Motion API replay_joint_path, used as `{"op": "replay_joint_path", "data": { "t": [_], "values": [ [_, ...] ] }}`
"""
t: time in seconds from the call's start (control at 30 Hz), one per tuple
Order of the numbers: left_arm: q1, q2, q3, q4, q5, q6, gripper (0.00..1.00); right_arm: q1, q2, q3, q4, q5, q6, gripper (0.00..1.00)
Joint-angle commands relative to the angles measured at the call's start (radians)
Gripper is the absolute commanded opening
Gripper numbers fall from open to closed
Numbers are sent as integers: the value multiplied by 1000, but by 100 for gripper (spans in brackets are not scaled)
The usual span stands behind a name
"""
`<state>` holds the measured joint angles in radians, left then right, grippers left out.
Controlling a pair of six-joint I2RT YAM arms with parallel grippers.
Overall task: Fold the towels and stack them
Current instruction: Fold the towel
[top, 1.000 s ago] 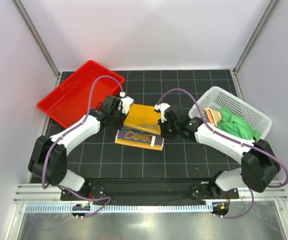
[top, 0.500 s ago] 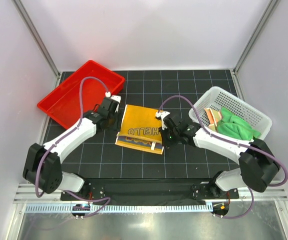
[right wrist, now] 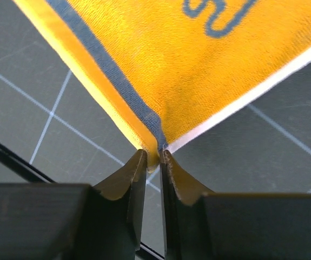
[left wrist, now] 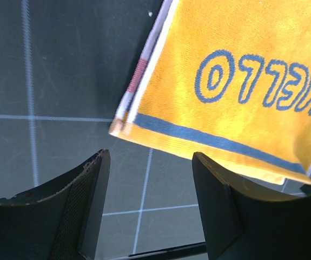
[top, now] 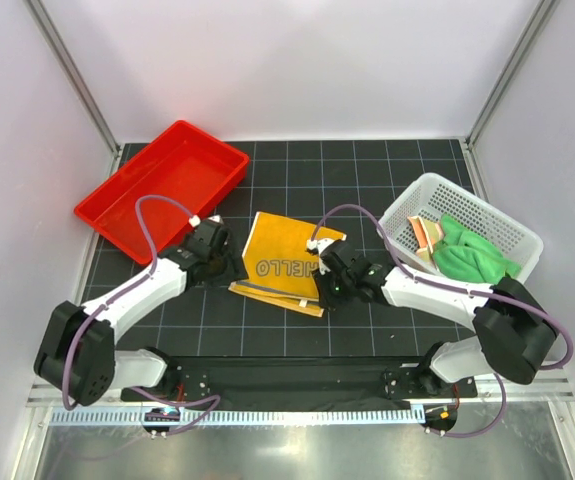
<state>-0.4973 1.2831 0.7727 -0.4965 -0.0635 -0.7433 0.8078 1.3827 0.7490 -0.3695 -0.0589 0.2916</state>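
A robot lab test booth: plain white panels (top: 297, 70) in metal framing (top: 74, 80) surround a black gridded mat (top: 267, 335).

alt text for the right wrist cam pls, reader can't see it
The right gripper pinches a corner of the yellow-orange towel between its two dark fingers at bottom centre. The towel fans upward, with a grey stripe along one edge and white trim along the other, over a black grid mat.
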Motion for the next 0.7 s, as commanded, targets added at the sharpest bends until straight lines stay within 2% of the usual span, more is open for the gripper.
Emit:
{"op": "replay_joint_path", "data": {
  "t": [0.0, 0.2, 0.33, 0.5, 0.67],
  "values": [
    [0, 21, -13, 134, 47, -47, 66, 25, -20, -16, 55, -10, 35, 24],
    [0, 93, -16, 144, 25, 1, 62, 27, -45, -27, 60, -28, 63, 36],
    [2, 105, -10, 138, -22, 30, 61, 27, -62, -5, 20, -24, 127, 36],
    [5, 151, 13, 122, -48, 55, 58, 25, -24, 35, -48, 140, 262, 36],
    [16, 196, 23, 113, -56, 70, 57, 25, 1, 35, -51, 189, 330, 37]
  ]
}}
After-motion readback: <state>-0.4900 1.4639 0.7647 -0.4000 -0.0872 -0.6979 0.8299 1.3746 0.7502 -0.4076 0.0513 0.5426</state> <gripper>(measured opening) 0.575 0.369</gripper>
